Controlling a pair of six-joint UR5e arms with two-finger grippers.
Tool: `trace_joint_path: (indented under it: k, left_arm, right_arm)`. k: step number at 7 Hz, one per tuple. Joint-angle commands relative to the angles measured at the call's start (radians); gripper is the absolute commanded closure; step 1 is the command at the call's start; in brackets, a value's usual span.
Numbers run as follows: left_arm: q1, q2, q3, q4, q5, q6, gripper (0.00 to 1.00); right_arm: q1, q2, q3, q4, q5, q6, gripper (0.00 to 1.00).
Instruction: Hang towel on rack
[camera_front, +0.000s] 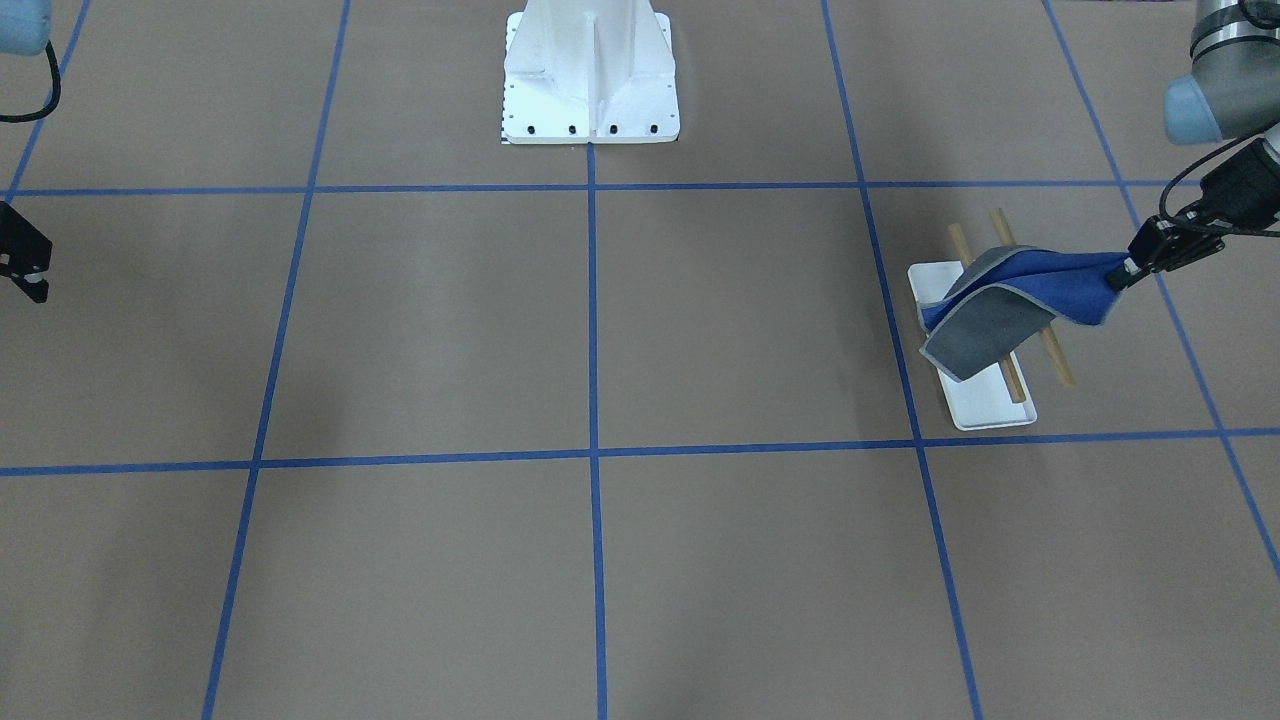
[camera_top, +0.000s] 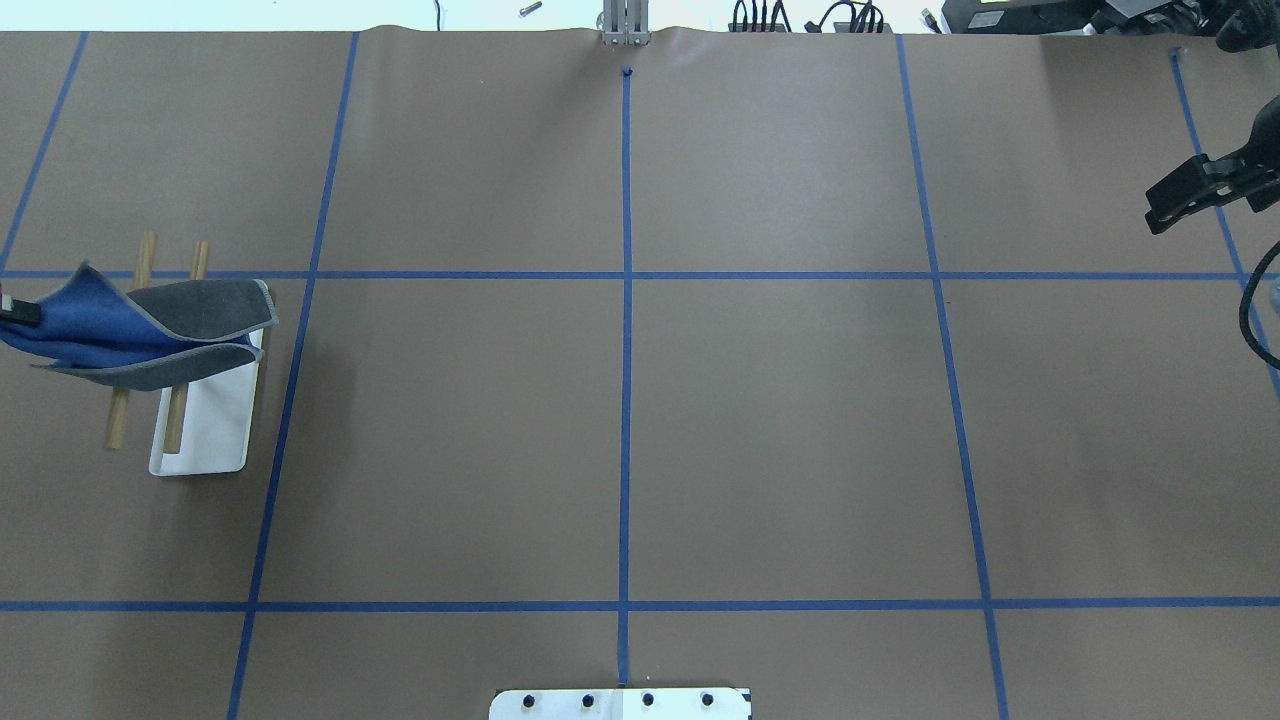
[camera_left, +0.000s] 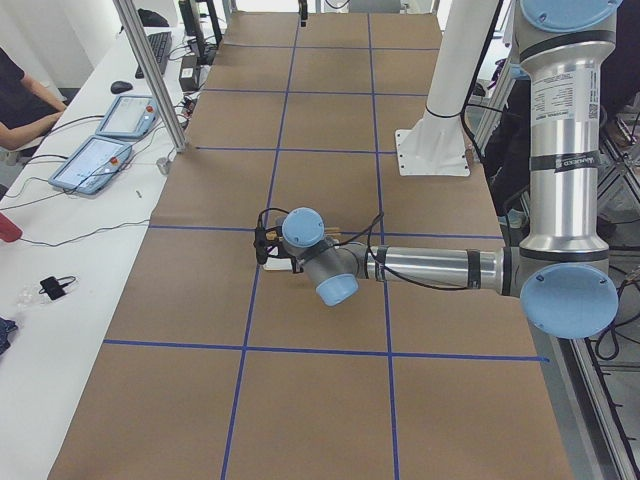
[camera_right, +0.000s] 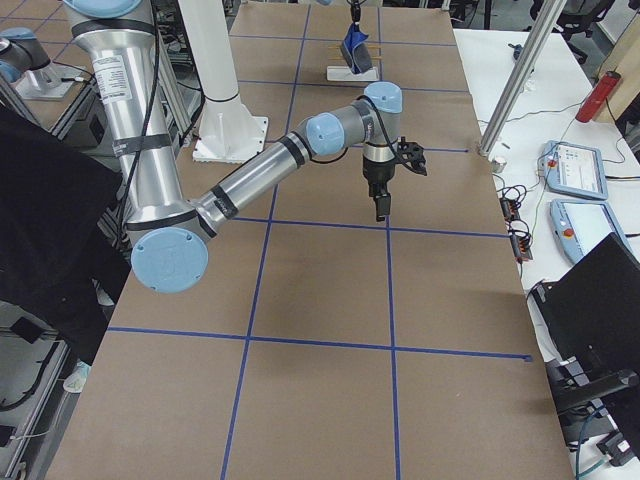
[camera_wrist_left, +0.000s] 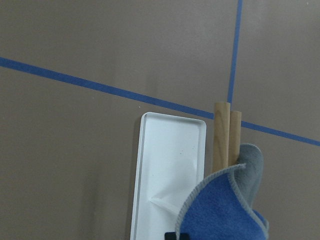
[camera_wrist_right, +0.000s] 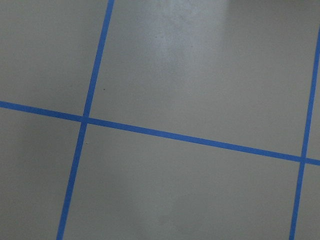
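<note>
The towel (camera_front: 1000, 300), blue on one side and grey on the other, lies folded across the two wooden rods (camera_front: 1058, 360) of the rack (camera_front: 985, 405), whose white tray base stands on the table. My left gripper (camera_front: 1125, 275) is shut on the towel's blue corner and holds it out to the side, higher than the rods. In the overhead view the towel (camera_top: 150, 330) covers the middle of the rack (camera_top: 210, 430), with the left gripper (camera_top: 10, 312) at the view's left edge. The left wrist view shows the tray (camera_wrist_left: 170, 165), the rod ends and the towel (camera_wrist_left: 225, 210). My right gripper (camera_top: 1165, 205) is far away, empty, and wide open.
The large white bolted pedestal (camera_front: 590, 70) stands at the robot's side of the table in the middle. Blue tape lines divide the brown table. Operators' tablets (camera_left: 100, 160) lie on a side bench beyond the table's far edge.
</note>
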Motion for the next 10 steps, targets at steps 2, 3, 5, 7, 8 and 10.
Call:
trace_joint_path:
  k: [2,3,5,7,8,10]
  left_arm:
    - [0.001,-0.013,0.017,0.001,0.092,0.007,0.02]
    - [-0.003,-0.013,0.026,0.004,0.108,0.014,0.02]
    - [-0.07,-0.013,0.118,0.017,0.129,0.313,0.02]
    - [-0.17,-0.019,0.163,0.175,0.128,0.609,0.02]
    - [-0.212,-0.059,0.146,0.354,0.128,0.766,0.02]
    - [-0.305,-0.154,0.041,0.757,0.131,1.044,0.02]
  right_arm:
    - [0.03,-0.005,-0.007,-0.006,0.052,-0.001,0.0]
    - [0.06,-0.023,-0.025,-0.002,0.086,-0.002,0.0]
    - [0.111,-0.124,-0.035,0.002,0.106,-0.021,0.0]
    - [0.209,-0.123,-0.152,0.002,0.108,-0.268,0.0]
    - [0.258,-0.129,-0.198,0.0,0.106,-0.365,0.0]
    - [0.335,-0.151,-0.271,0.002,0.105,-0.432,0.0]
